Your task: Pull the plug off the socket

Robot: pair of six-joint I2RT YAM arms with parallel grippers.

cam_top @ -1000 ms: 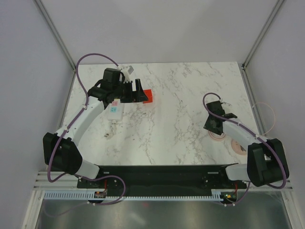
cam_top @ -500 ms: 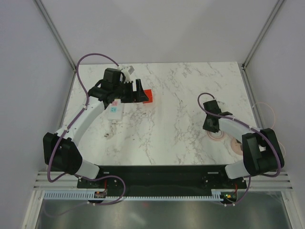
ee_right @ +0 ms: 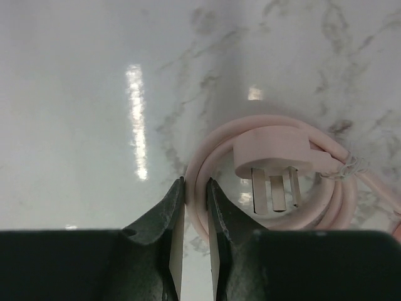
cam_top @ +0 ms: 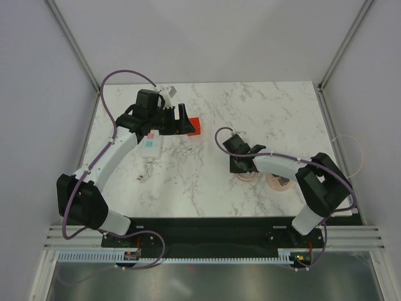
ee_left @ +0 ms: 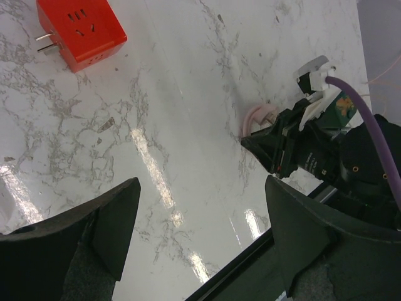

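The red-orange plug (cam_top: pixel 196 127) lies loose on the marble table, its prongs bare; it also shows in the left wrist view (ee_left: pixel 80 31). The white socket strip (cam_top: pixel 151 145) lies under my left arm, apart from the plug. My left gripper (cam_top: pixel 185 121) hovers just left of the plug, open and empty (ee_left: pixel 200 232). My right gripper (cam_top: pixel 240 164) is low at the table's middle right, shut on a loop of thin pink cable (ee_right: pixel 202 188).
The pink cable forms a coil (cam_top: pixel 245 176) with a pink three-prong plug head (ee_right: pixel 272 153) lying in it; more of the cable (cam_top: pixel 279 182) trails right. The strip's short white cord (cam_top: pixel 145 172) runs toward the front. A black rail (cam_top: pixel 213 229) lines the near edge.
My right arm has swung left from the right edge toward the table's middle, dragging the pink cable coil with it. My left arm and the red plug have not moved.
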